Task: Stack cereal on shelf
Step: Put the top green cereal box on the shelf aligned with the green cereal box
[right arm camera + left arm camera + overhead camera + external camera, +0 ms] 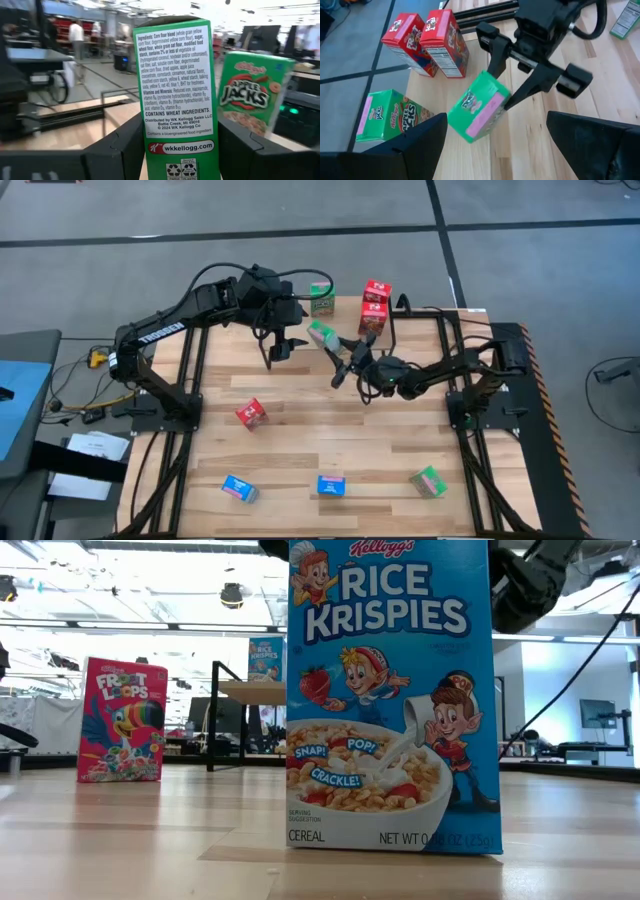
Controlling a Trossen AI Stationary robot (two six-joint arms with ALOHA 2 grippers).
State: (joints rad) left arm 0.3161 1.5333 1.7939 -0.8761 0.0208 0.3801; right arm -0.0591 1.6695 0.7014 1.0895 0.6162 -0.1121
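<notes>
1. The worktop [330, 450] is pale wooden slats with a smooth, faintly shiny finish.
2. The cereal boxes are printed cardboard; the blue box [392, 690] looks glossy.
3. The green box [177, 95] carries smooth printed paper panels.
4. The right hand [507, 82] is matt black plastic or metal.

Bright, even light falls from overhead ceiling lamps [232, 592], which flare white in the low view and wash out the room behind the large blue cardboard cereal box [392, 695]. That box casts a soft shadow on the pale slatted wooden counter [150, 840] before it. Beyond the sharp green printed cereal box [180, 100], the right wrist view's background is blurred.
</notes>
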